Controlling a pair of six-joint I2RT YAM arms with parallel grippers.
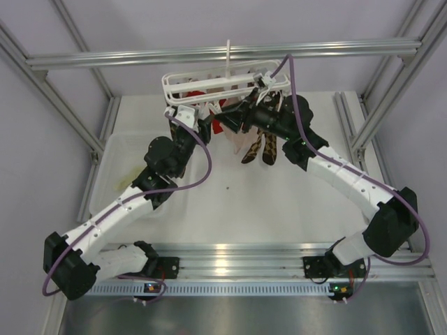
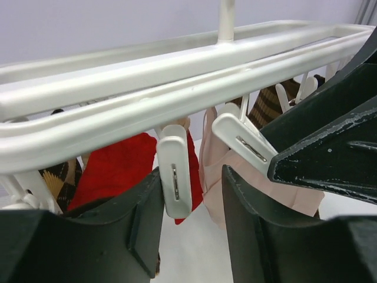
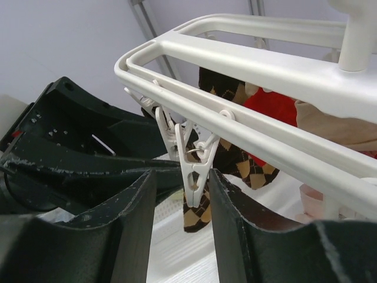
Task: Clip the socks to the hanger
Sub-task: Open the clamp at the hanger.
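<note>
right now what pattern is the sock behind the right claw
Brown-and-tan argyle sock, best seen in right wrist view.

L arm & R arm were stretched fwd & inward, wrists raised, converging near centre. L gripper had jaws parted, w/ a clear gap. R gripper was parted too, just beside the L one.

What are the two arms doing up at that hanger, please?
Both arms are raised to the hanger, where a red sock, a pink sock and argyle socks hang. The left fingers sit either side of a clip that looks empty, and the right fingers sit either side of another clip. Both pairs look open, with neither clip squeezed yet. Neither holds a sock.
</note>
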